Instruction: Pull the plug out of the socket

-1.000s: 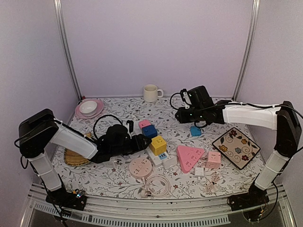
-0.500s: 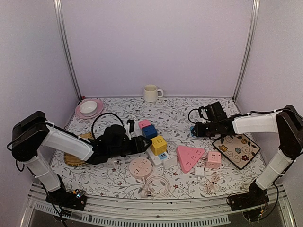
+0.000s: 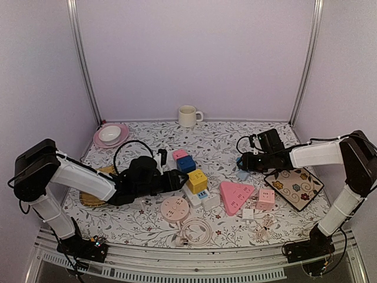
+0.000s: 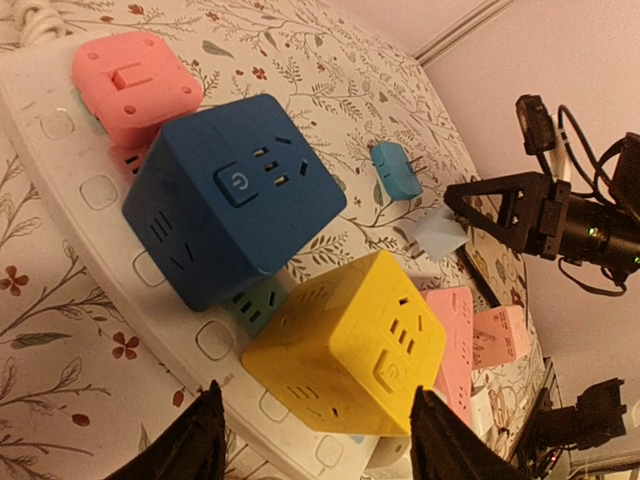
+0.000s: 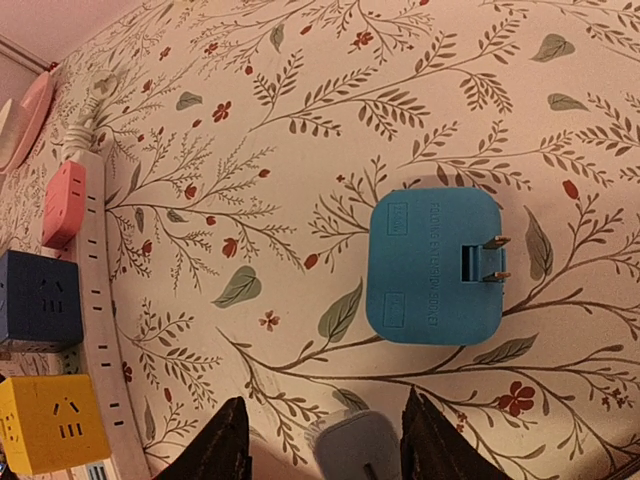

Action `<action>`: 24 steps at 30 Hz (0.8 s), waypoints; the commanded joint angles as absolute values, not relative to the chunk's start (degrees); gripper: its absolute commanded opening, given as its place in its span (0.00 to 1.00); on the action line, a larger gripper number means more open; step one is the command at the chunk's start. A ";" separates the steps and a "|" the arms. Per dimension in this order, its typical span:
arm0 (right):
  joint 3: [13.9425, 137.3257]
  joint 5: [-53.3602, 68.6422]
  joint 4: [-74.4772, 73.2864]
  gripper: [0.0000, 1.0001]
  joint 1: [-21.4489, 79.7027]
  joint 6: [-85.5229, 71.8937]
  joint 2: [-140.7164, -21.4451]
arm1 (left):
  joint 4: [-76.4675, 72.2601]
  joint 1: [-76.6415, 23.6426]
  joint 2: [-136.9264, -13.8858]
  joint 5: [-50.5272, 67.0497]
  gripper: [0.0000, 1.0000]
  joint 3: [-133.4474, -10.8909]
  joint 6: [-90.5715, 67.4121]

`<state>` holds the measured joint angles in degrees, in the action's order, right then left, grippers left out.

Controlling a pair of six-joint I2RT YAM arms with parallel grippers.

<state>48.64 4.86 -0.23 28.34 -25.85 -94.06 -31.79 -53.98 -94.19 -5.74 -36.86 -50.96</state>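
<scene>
A white power strip (image 3: 189,193) lies mid-table with a pink plug (image 3: 179,154), a blue cube (image 3: 186,164) and a yellow cube (image 3: 197,180) seated on it. My left gripper (image 3: 178,177) is open and low by the strip. In the left wrist view its fingers (image 4: 190,435) stand either side of the yellow cube (image 4: 350,345), short of it. My right gripper (image 3: 240,164) is open just above the table. A pale grey-blue plug (image 5: 365,450) lies loose between its fingers, beside a teal adapter (image 5: 432,265).
A round pink socket (image 3: 175,208), a pink triangular socket (image 3: 234,196) and a small pink cube (image 3: 266,198) lie in front. A patterned tray (image 3: 293,183) is at the right. A mug (image 3: 187,116) and a pink plate (image 3: 110,135) stand at the back.
My right arm has swung right and down from the back middle to the table by the teal adapter. The pale plug now shows on the cloth there. My left arm has barely moved.
</scene>
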 commanded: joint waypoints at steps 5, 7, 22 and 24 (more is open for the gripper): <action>48.44 3.74 -1.40 0.65 27.60 -25.78 -91.93 | -31.33 -55.02 -92.65 -7.31 0.63 -35.62 -50.35; 48.70 3.45 -2.49 0.72 27.68 -25.26 -90.83 | -31.48 -55.02 -92.64 -7.33 0.63 -35.60 -50.45; 53.81 -6.54 -7.35 0.97 43.90 -22.50 -88.47 | -28.08 -53.54 -90.18 -9.41 0.64 -36.06 -49.32; 55.44 -8.37 -7.63 1.00 47.14 -21.59 -89.75 | -27.65 -52.80 -89.64 -9.19 0.64 -35.95 -49.32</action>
<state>51.77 -3.07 -6.24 42.11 -23.75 -88.36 -29.30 -53.80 -92.09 -8.32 -36.23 -50.52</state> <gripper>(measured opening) 0.979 0.640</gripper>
